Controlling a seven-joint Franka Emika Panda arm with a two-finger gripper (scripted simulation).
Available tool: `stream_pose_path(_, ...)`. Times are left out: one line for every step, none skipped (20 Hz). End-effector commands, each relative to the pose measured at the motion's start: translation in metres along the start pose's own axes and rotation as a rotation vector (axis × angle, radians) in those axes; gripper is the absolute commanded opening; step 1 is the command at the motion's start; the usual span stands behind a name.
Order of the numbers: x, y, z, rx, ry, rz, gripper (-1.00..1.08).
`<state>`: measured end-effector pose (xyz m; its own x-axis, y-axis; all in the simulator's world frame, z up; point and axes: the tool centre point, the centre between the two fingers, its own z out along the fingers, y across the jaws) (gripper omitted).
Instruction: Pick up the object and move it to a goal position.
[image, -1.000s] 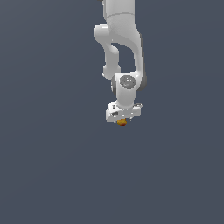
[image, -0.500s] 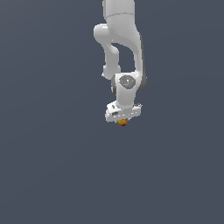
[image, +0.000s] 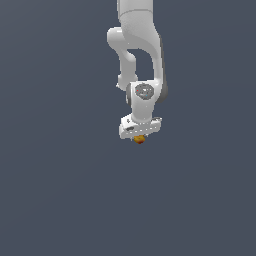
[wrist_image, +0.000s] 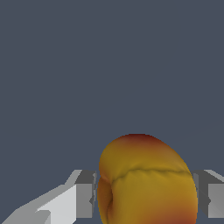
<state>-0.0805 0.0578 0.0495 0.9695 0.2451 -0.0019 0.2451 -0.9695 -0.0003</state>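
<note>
- Under the white hand (image: 139, 134), in the exterior view, the small orange-yellow fruit (image: 139, 139) peeks out just below the fingertips, with the arm (image: 139, 45) reaching down from above. Only the fruit's lower part shows, so most of it sits up inside the hand.
- From this view the plain grey bench (image: 60, 200) shows no shadow or contact mark, so I cannot tell whether the fruit is lifted clear or resting on the bench. No goal marker is visible either, which makes the direction of travel a guess.
- Between the two grey fingers (wrist_image: 85, 194), in the wrist view, the fruit (wrist_image: 146, 179) fills the gap: one finger touches its flank and the other meets it on the far side. The hand appears clenched on the fruit.
- Risk, as I judge it: the fruit is round and smooth-looking, and its bulge pokes out past the fingertips, so the pads may be gripping behind its widest part. A quick swing or sudden stop could squeeze it forward and out.
- A creased seam runs across the fruit's skin; if the pads sit unevenly on it, the fruit could roll in the grip.
</note>
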Motion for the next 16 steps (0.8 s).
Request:
stream_pose_path(0.004, 0.006, -0.011, 0.0, 0.002, 0.0, -1.0)
stream_pose_path(0.005, 0.009, -0.016, 0.0, 0.002, 0.0, -1.0)
stream_pose_path(0.007, 0.013, -0.022, 0.0, 0.002, 0.0, -1.0)
stream_pose_path(0.008, 0.016, -0.028, 0.0, 0.002, 0.0, -1.0)
stream_pose_path(0.01, 0.02, -0.035, 0.0, 0.002, 0.0, -1.0)
stream_pose_path(0.012, 0.024, -0.042, 0.0, 0.002, 0.0, -1.0)
stream_pose_path(0.015, 0.028, -0.05, 0.0, 0.002, 0.0, -1.0)
stream_pose_path(0.017, 0.033, -0.058, 0.001, 0.002, 0.0, -1.0)
stream_pose_path(0.019, 0.038, -0.066, 0.001, 0.002, 0.0, -1.0)
stream_pose_path(0.022, 0.043, -0.075, 0.001, 0.002, 0.0, -1.0)
stream_pose_path(0.025, 0.048, -0.084, 0.001, 0.002, 0.0, -1.0)
stream_pose_path(0.027, 0.053, -0.093, 0.001, 0.002, 0.0, -1.0)
stream_pose_path(0.03, 0.059, -0.103, 0.001, 0.002, 0.0, -1.0)
stream_pose_path(0.033, 0.064, -0.112, 0.001, 0.002, 0.0, -1.0)
stream_pose_path(0.036, 0.07, -0.121, 0.002, 0.002, 0.0, -1.0)
stream_pose_path(0.039, 0.075, -0.131, 0.002, 0.002, 0.0, -1.0)
